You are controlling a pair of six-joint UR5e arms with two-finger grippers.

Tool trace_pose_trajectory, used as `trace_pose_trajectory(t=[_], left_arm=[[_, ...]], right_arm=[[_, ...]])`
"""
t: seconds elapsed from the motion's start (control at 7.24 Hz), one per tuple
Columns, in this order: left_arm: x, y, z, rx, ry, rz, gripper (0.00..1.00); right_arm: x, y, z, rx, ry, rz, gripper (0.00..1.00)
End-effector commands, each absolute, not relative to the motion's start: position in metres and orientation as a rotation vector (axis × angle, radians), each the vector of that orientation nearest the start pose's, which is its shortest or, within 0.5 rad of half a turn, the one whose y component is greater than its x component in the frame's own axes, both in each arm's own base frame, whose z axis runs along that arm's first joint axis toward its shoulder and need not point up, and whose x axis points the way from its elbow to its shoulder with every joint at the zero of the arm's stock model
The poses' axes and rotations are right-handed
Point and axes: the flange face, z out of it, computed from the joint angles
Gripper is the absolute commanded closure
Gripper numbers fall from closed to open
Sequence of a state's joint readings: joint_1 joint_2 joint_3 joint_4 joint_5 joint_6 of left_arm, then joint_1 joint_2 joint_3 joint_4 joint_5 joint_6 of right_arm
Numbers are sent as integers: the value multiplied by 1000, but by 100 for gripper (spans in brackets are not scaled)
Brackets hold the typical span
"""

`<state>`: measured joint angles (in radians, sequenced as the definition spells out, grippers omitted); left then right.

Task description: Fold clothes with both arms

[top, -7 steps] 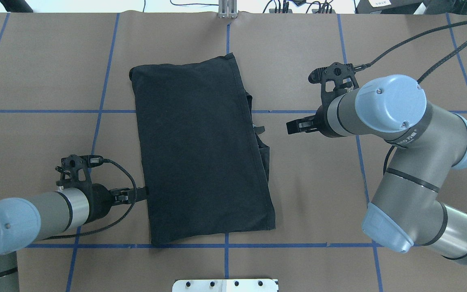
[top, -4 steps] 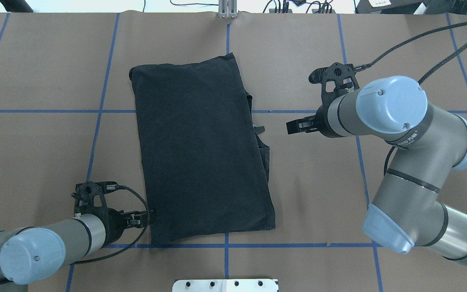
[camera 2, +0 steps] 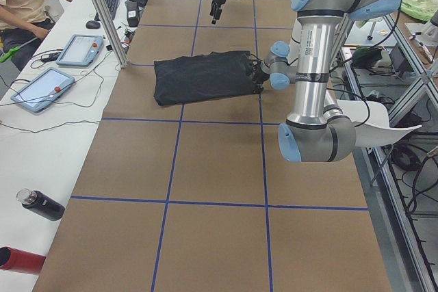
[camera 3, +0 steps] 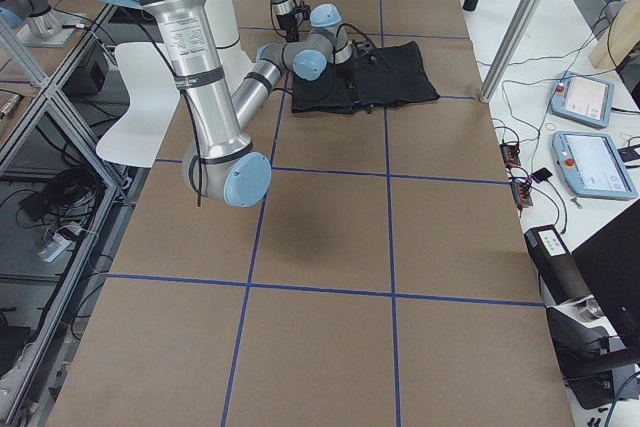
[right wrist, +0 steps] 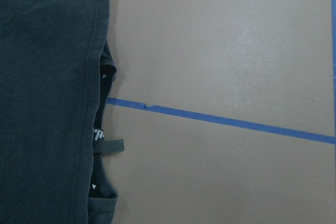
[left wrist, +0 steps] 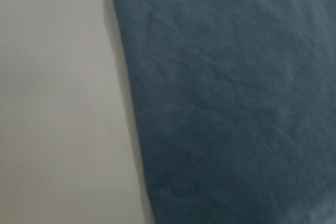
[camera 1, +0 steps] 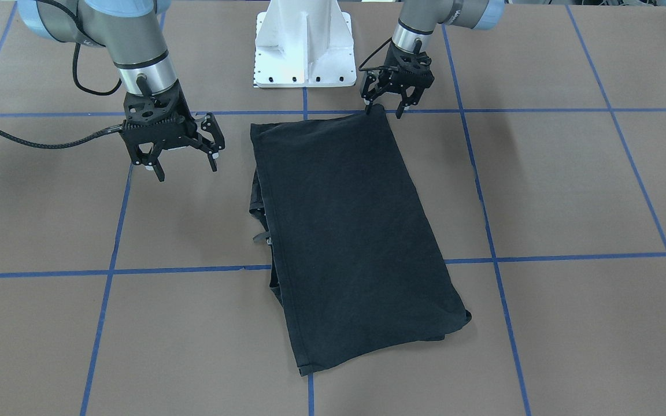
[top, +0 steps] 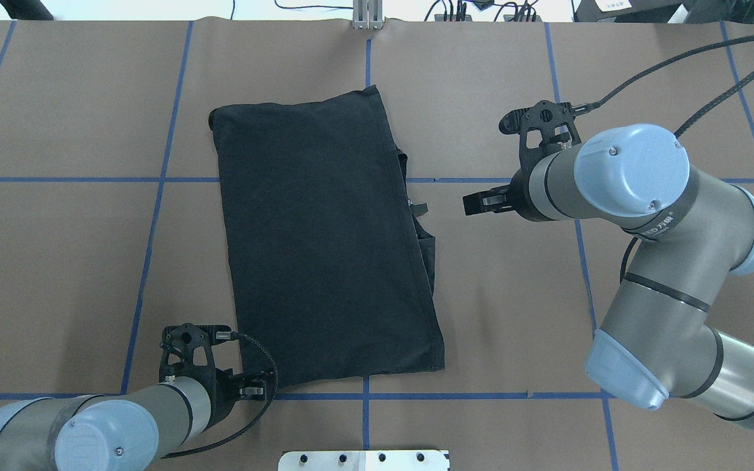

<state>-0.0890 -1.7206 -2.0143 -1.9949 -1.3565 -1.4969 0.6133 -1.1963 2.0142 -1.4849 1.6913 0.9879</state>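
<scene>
T-shirt (top: 324,248), black, lies flat on the brown table (top: 514,314) just in front of the white pedestal (camera 1: 304,46), long axis running away from it, slightly skewed. Change over the last 1 s: the left gripper (camera 1: 384,110) has slid along the shirt's edge from approx. mid-length to the corner nearest the pedestal, on the robot's left. The right gripper (camera 1: 187,170) has not moved; it hovers off the pedestal's other side, beside the shirt but clear of it. Both have fingers spread apart and hold nothing; 1 left fingertip sits at or on the corner cloth, contact not certain. Likely meaning: the left gripper is lining up a corner pick for the next fold, w/ the right gripper yet to reach the matching corner on the pedestal side. Appearance: shirt already folded to 1 long rectangle, plain face up, no graphic showing, surface smooth w/ faint creases. Along the edge facing the right gripper, lower layers stick out, incl. a small label tab (right wrist: 110,145) & specks of white print; hem stitching runs along that same edge.
</scene>
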Motion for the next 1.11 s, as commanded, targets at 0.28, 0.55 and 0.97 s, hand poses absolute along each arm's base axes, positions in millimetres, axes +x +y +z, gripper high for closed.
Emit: trace_pose_trajectory(t=[0.28, 0.55, 0.97], left_arm=[[515, -191, 329, 261, 995, -105, 45], [516, -191, 330, 259, 994, -103, 81], [507, -194, 329, 263, 999, -108, 100]], right_arm=[[-393, -422, 255, 414, -809, -30, 0], [-397, -419, 254, 411, -811, -38, 0], [-413, -406, 251, 403, -818, -28, 0]])
